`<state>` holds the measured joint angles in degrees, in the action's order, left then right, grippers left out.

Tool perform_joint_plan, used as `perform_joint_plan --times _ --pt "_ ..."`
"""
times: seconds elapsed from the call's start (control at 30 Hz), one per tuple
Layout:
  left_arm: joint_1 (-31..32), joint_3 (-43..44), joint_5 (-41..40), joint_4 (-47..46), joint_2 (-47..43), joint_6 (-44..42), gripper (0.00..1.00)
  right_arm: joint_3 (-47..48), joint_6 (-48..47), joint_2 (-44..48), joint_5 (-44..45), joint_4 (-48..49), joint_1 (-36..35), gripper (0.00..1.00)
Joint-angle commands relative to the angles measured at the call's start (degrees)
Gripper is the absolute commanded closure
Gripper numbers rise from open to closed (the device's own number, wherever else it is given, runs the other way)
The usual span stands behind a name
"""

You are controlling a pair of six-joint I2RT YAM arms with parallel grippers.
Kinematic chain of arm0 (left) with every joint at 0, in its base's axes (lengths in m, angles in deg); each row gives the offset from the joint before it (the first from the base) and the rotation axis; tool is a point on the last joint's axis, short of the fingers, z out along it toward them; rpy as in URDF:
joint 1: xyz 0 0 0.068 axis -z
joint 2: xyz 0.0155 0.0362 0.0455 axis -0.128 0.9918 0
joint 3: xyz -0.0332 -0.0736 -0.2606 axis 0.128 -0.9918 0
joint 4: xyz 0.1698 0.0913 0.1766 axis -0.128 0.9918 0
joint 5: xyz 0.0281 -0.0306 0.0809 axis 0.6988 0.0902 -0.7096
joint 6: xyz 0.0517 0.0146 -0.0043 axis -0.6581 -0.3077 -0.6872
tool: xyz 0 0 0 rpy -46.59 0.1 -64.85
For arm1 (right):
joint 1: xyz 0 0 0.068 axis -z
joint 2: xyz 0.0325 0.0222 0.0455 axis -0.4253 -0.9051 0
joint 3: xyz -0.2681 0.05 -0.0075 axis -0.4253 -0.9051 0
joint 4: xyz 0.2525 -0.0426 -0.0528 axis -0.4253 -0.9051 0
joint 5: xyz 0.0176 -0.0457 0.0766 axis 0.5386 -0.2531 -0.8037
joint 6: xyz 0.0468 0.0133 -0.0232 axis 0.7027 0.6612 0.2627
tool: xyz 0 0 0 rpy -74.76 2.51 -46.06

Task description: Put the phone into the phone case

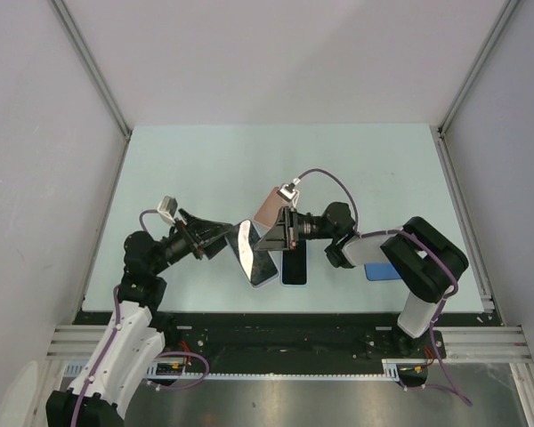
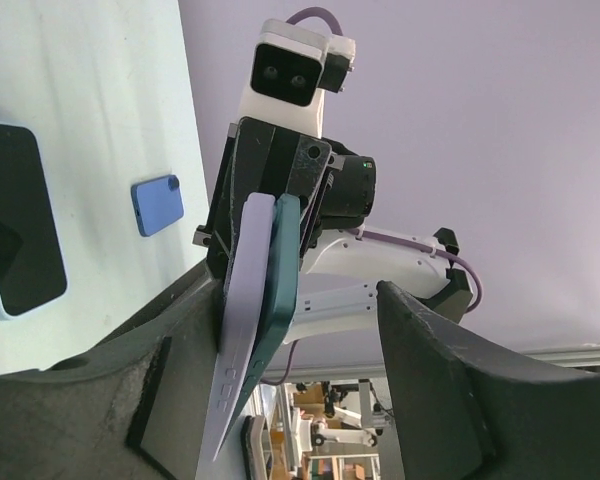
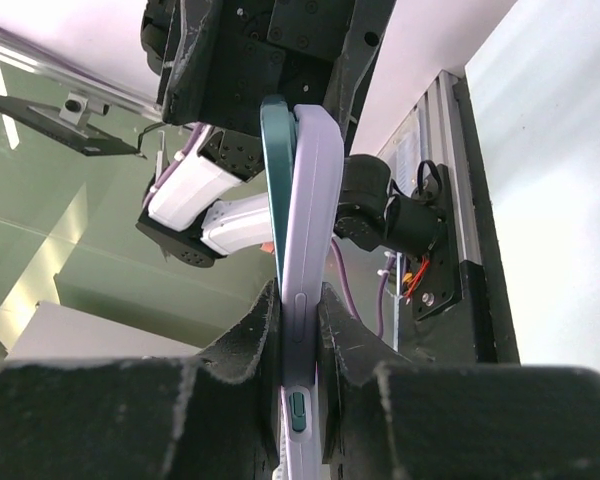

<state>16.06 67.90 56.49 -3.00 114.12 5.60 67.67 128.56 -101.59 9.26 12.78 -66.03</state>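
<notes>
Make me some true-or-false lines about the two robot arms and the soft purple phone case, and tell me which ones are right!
1. The right gripper pinches the soft lavender phone case, with the flat teal phone against it. True.
2. The left gripper is squeezed shut. False: its fingers stand wide apart, one on either side of the case.
3. A small blue rectangular object lies on the pale green table. True.
4. The case lies flat on the table. False: it is held up off the table, between the two grippers.
</notes>
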Motion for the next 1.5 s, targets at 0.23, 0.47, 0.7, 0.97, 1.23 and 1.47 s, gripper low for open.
perform_joint_plan --times 0.23,0.47,0.7,0.97,1.23,1.47 --pt "0.08 2.94 0.75 4.20 -0.12 1.55 0.57 1.81 -2.69 0.03 -1.35 16.10 -1.76 0.87" --pt "0.17 5.48 1.10 7.62 2.25 -5.54 1.00 1.89 -1.90 -0.58 -0.21 16.01 -1.77 0.63" --pt "0.78 9.26 2.32 12.38 5.68 -16.11 1.00 2.86 -0.41 -1.64 0.93 16.10 -1.15 0.55" --pt "0.78 12.95 7.16 14.13 7.88 -23.32 0.58 3.04 0.47 0.11 1.55 16.27 -0.89 0.85" --pt "0.69 11.04 4.44 14.15 2.96 -20.88 0.40 2.95 0.21 1.61 1.90 16.19 -0.89 0.89" --pt "0.69 8.65 4.26 9.83 2.69 -18.49 0.64 2.95 0.03 1.53 1.98 16.19 -1.94 0.82"
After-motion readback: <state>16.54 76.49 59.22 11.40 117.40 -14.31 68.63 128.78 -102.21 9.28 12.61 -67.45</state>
